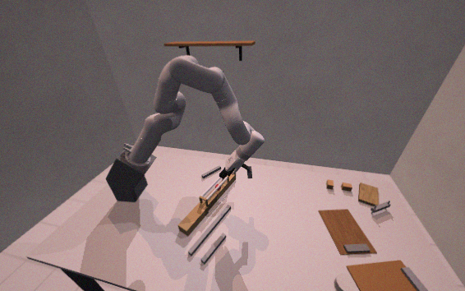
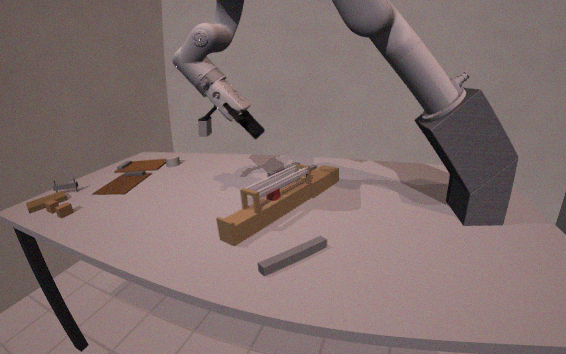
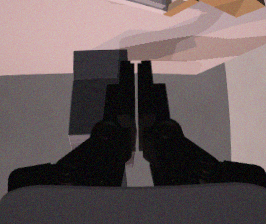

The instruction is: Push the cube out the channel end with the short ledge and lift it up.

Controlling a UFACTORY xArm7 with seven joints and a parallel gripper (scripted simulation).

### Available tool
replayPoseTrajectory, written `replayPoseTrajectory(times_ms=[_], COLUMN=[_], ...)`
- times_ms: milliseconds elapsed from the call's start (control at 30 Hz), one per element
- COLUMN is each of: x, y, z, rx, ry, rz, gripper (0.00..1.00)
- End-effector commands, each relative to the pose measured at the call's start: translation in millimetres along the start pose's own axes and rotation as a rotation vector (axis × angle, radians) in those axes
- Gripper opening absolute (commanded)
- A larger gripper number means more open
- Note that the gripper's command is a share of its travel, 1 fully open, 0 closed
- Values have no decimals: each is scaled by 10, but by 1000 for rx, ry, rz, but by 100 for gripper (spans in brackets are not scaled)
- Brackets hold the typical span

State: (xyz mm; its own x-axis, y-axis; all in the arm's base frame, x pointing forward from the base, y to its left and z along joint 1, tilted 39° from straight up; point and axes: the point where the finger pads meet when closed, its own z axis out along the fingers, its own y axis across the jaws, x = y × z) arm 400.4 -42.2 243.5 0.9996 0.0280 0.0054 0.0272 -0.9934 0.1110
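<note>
The wooden channel [image 2: 279, 197] with grey rails lies in the middle of the table and also shows in the top view [image 1: 208, 202]. The small red cube [image 2: 273, 195] sits inside it about midway, behind a wooden arch; it also shows in the top view [image 1: 217, 186]. The near-left end [image 2: 230, 229] has a short ledge and a raised lip. My gripper [image 2: 254, 127] is shut and empty, tilted, in the air above the table near the channel's far end.
A grey bar [image 2: 292, 255] lies on the table in front of the channel. A long grey stick [image 1: 209, 230] lies beside the channel, and a short one [image 1: 211, 172] behind it. Wooden boards [image 2: 121, 184] and small blocks [image 2: 51, 204] lie at the far left. The robot base [image 2: 474, 160] stands at the right.
</note>
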Motion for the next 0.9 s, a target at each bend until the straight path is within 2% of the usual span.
replayPoseTrajectory(times_ms=[0, 300, 367, 733, 767, 867], x=[47, 47, 204, 204, 274, 274], y=[-424, -424, -513, -513, -584, -584], z=[-96, -96, -57, -57, -49, -49], rx=[77, 77, -50, -50, -104, -104], ry=[20, 20, 140, 140, 201, 201], rz=[25, 25, 2, 2, -17, -17], gripper=[0, 0, 0, 0, 0, 0])
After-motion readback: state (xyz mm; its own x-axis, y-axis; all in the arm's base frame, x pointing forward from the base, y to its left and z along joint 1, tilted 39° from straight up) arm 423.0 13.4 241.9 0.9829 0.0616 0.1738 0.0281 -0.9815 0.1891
